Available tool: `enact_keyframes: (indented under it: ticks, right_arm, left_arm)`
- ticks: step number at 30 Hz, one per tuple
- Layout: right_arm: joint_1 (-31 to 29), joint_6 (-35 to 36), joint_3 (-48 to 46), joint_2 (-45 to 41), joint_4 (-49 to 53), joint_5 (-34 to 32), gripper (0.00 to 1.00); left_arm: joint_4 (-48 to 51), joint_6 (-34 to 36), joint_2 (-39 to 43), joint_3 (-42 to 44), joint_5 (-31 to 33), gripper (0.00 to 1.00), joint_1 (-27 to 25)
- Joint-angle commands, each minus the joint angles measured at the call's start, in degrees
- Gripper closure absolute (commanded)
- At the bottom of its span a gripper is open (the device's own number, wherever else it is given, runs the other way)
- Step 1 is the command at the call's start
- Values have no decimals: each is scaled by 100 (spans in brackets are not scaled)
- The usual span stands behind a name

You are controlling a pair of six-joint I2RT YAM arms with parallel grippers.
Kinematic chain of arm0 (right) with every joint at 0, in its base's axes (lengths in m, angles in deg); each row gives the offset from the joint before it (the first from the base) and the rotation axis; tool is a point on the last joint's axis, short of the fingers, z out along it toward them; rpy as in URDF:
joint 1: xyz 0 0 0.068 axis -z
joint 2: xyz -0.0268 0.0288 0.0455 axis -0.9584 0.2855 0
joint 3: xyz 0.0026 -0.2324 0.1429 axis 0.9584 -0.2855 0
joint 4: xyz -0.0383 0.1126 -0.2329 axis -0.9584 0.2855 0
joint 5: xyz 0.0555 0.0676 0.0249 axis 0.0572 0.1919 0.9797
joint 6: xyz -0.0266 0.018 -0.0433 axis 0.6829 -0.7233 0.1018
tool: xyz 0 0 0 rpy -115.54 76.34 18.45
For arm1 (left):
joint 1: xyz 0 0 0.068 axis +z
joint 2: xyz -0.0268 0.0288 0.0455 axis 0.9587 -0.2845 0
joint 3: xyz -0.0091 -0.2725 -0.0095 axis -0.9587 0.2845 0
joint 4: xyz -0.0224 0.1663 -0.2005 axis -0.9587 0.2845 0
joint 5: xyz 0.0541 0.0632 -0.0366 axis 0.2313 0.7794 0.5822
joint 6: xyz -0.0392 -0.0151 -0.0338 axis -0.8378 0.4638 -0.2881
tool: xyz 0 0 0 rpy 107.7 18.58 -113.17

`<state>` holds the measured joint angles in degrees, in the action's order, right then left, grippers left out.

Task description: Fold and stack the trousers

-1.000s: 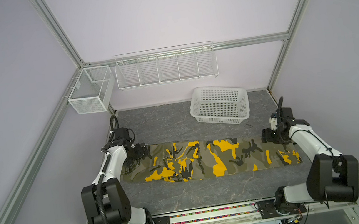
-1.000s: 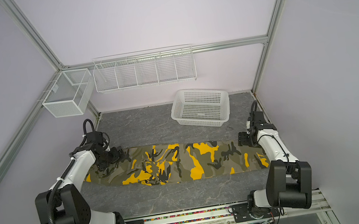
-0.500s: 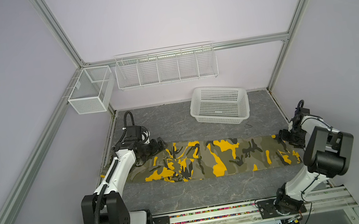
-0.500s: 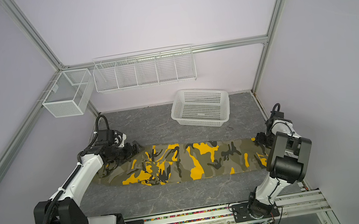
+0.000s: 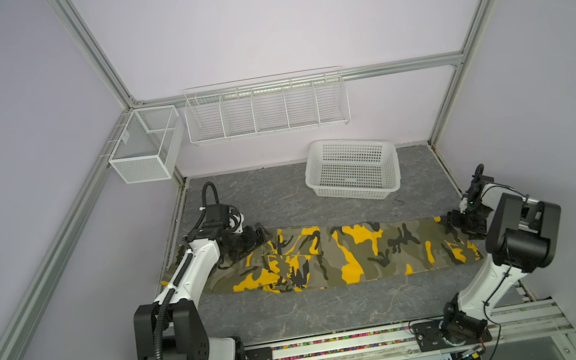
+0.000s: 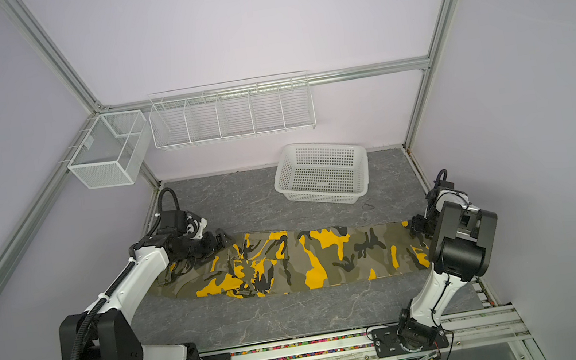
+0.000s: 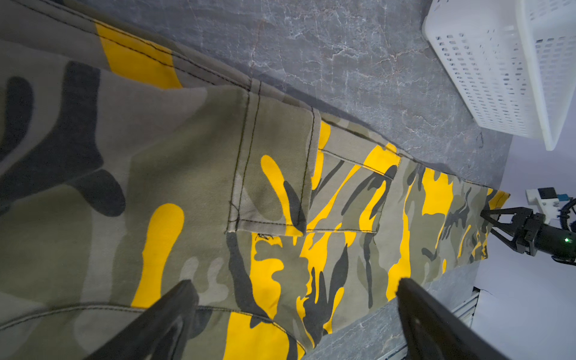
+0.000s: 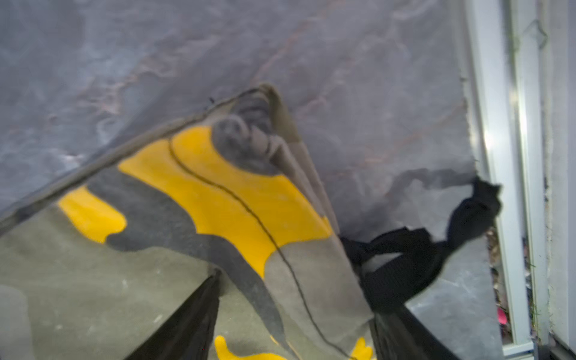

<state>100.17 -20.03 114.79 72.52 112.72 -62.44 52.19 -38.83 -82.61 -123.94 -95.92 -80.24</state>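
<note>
The trousers (image 5: 346, 253) are lying flat on the counter (image 5: 297, 313) as one long narrow strip, running side to side across the middle in both top views. The waist end is pointing toward the left arm and the cuffs toward the right arm. The legs are seemingly lying one on the other, which I take as a lengthwise fold already made, leaving the strip ready for halving end to end. That layout is likely why each arm is working at its own end. The left hand (image 5: 259, 234) is reaching over the far edge of the waist end with its jaws spread wide and nothing between them. The left wrist view is showing its fingers (image 7: 174, 308) apart above the cloth, near a pocket (image 7: 271, 174), though I cannot tell whether they are touching the cloth. The right hand (image 5: 454, 220) is sitting at the far cuff corner, jaws apart and straddling that corner in the right wrist view. One finger is over the cloth and the other is just beside the hem, where a black strap (image 8: 405, 265) is trailing onto the counter; by my reading it is gripping nothing yet. A white basket (image 5: 354, 169) is standing at the back of the counter, well apart from the trousers, probably waiting as the stacking spot.
</note>
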Motion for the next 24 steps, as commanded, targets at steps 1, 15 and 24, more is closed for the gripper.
enact_keyframes:
  ticks: [1, 15, 24]
  right_arm:
    - [-310, 170, -111, 386, 259, -34, 37]
    - [-316, -91, 56, -921, 709, 83, 91]
    - [-817, -1045, 56, -2651, 1539, 1663, 90]
  left_arm:
    - [45, 73, -92, 55, -14, 0, 0]
    - [495, 361, -152, -149, 283, 1, 0]
    - [867, 713, -611, -592, 563, 1, 6]
